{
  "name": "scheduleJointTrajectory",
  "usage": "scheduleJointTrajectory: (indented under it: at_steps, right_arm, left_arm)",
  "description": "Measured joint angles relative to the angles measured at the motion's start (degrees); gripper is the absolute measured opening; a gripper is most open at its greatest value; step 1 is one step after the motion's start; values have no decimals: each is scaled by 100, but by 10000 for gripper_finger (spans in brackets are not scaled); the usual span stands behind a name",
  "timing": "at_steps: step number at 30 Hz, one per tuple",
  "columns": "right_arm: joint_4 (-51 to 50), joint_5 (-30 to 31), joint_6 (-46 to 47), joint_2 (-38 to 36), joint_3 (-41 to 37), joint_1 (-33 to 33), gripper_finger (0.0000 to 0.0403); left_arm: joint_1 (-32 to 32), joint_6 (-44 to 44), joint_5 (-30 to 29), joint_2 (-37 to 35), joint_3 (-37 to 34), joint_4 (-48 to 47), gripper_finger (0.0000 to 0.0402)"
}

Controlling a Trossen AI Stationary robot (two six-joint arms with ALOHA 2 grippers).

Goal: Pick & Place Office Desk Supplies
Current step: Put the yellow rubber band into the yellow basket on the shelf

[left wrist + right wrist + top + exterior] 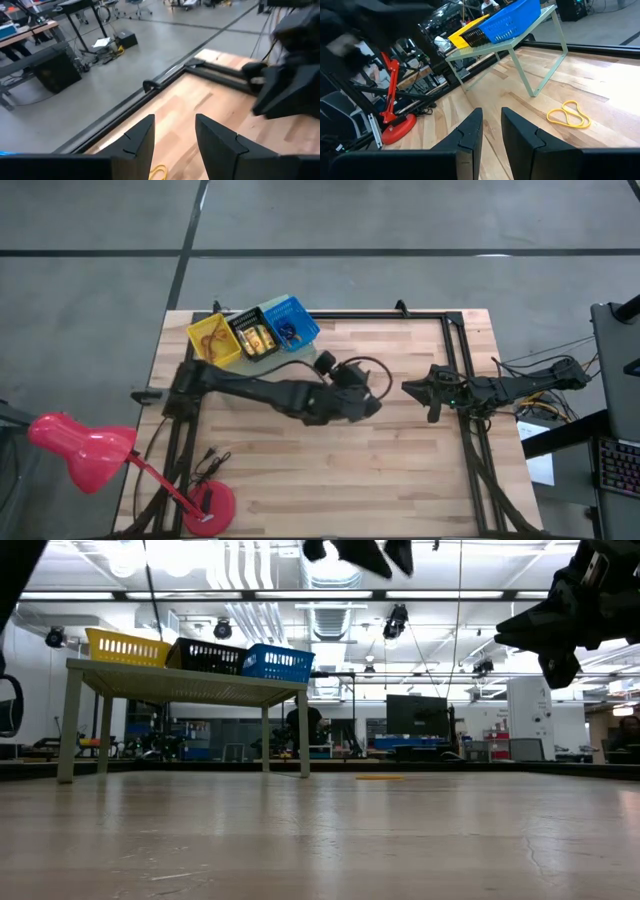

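Note:
A yellow rubber band [568,115] lies flat on the wooden table beside the pale green riser [520,50]; it also shows in the low view [380,777] and just under my left gripper's fingers [157,172]. On the riser stand a yellow bin [213,340] with orange bands, a black bin [252,336] with yellow-gold pieces and a blue bin [291,323]. My left gripper [368,392] [175,135] hangs open above mid-table, above the band. My right gripper [408,388] [491,125] is raised at the right, its fingers a little apart with nothing between them.
A black frame rail [380,314] runs along the table's far and right edges. A red desk lamp [80,442] stands at the near left corner with its base [212,505] on the table. Bare wood lies across the near half [350,470].

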Motion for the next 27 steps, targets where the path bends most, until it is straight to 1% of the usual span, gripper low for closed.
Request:
scheduleJointTrajectory:
  at_steps: [4,6,10,13,17,20,27]
  right_arm:
    - [0,0,0,0,0,0,68]
    - [0,0,0,0,0,0,68]
    - [0,0,0,0,0,0,68]
    - [0,0,0,0,0,0,68]
    - [0,0,0,0,0,0,68]
    - [0,0,0,0,0,0,68]
    - [0,0,0,0,0,0,68]
  left_arm:
    - [245,-254,293,312,21,1,143]
    - [380,-465,547,426,21,4,143]
    - [702,-570,1133,626,19,35,143]
    - [948,-1022,1483,778,19,63,143]
    - [1108,-1665,1678,1038,19,122,142]
    - [1137,-2017,1700,1253,19,150,138]
    - [1124,-2060,1698,1581,12,295,130]
